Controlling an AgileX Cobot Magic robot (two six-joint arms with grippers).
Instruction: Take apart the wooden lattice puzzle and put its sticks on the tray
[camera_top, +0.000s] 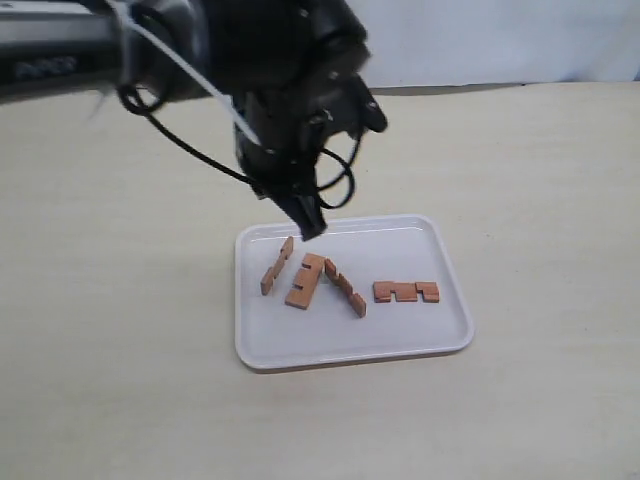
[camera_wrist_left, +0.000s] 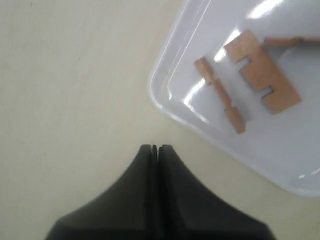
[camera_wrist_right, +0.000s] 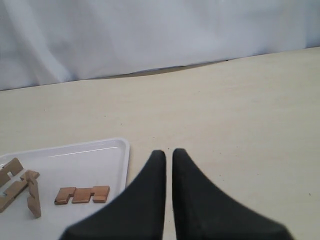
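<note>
No assembled lattice puzzle shows; four separate reddish-brown notched sticks lie in the white tray (camera_top: 350, 360). From left to right they are one stick (camera_top: 277, 266), a second (camera_top: 305, 281), a third (camera_top: 345, 288) and a fourth (camera_top: 406, 292). My left gripper (camera_top: 308, 226) hangs over the tray's back left part, shut and holding nothing. In the left wrist view that gripper (camera_wrist_left: 154, 147) sits over bare table beside the tray rim (camera_wrist_left: 160, 97), with three sticks (camera_wrist_left: 220, 95) (camera_wrist_left: 261, 72) beyond. My right gripper (camera_wrist_right: 168, 151) is shut, empty, over the table right of the tray (camera_wrist_right: 122, 160).
The pale table (camera_top: 540, 180) surrounds the tray on all sides. A white curtain (camera_wrist_right: 160, 35) closes off the far edge. The left arm's black body and cables (camera_top: 280, 90) loom above the tray's back left corner. The right arm is out of the exterior view.
</note>
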